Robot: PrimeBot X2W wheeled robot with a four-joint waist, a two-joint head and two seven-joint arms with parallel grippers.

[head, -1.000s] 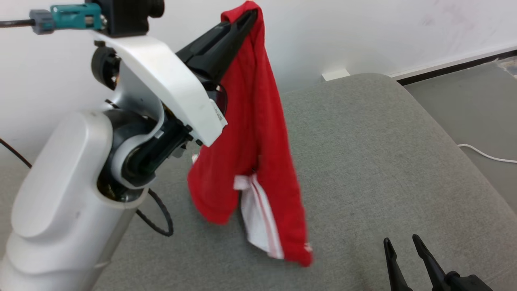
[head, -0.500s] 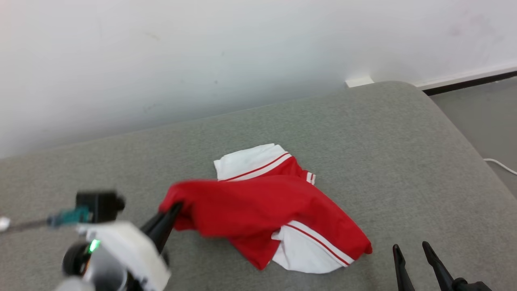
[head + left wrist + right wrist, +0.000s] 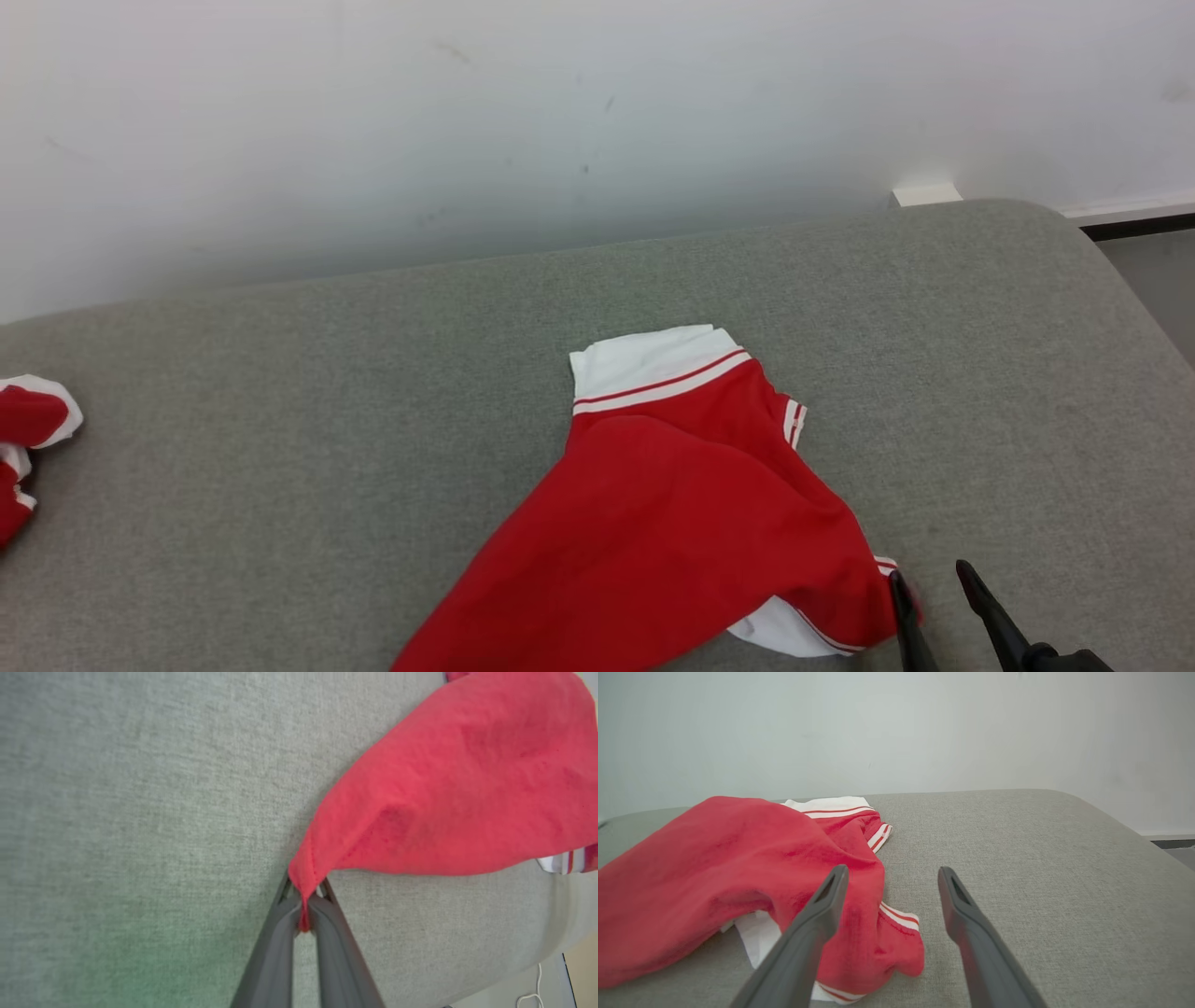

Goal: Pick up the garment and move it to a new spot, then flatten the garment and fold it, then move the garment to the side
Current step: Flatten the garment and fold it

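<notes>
One garment (image 3: pixel 672 523) corner pinched in left gripper (image 3: pixel 304 905). Long axis one to seven o'clock. Free hem just at nine o'clock of right gripper (image 3: pixel 928 571), wide, empty.

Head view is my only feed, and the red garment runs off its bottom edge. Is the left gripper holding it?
Observer: Yes. The left wrist view has the left gripper shut on a pinched corner of the garment, over the grey cushion.
Operator: Does the cloth lie flat near the right gripper?
Observer: No. From the right wrist view it humps up in a loose fold beside the open right gripper, its striped hem on the cushion.
</notes>
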